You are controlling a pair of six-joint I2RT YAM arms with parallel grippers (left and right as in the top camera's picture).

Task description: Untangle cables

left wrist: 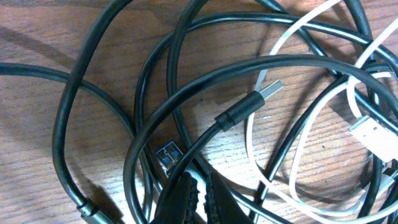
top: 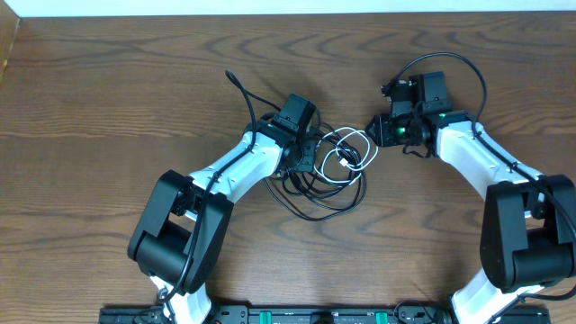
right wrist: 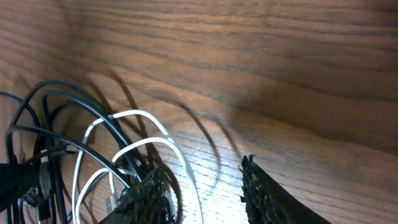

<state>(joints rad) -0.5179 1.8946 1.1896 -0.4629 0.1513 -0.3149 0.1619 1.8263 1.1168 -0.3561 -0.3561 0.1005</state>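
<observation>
Left gripper (left wrist: 199, 186) is seen closed, hold unclear, right gripper (right wrist: 202, 186) spread empty; mid-frame cables (top: 337, 166) not yet separated.

A dark brown wooden table (top: 108, 108) with bold wavy grain fills nearly the whole overhead view. A pale strip (top: 270, 6) runs along its far edge, and a black bar (top: 297, 315) (with small green parts) lies along the near edge.

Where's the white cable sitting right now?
In the overhead view, the white cable lies looped near the table's middle, tangled in the black cables, between the left gripper and the right gripper.
</observation>
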